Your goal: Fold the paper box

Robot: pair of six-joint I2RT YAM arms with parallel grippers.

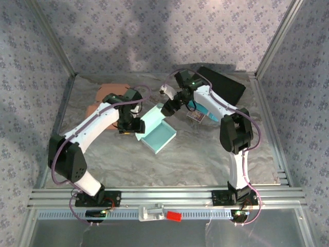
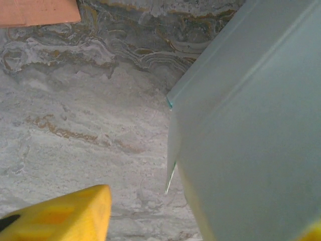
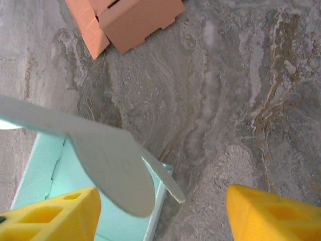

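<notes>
An orange cardboard box (image 1: 109, 93) sits back left on the marbled table (image 1: 195, 159). A flat black panel (image 1: 229, 85) lies back right.

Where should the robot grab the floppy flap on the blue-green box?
Probably the rounded flap near its curved tip, coming from above with the right gripper. It's thin and sticks up off the box, so one finger could pass on each side.
</notes>
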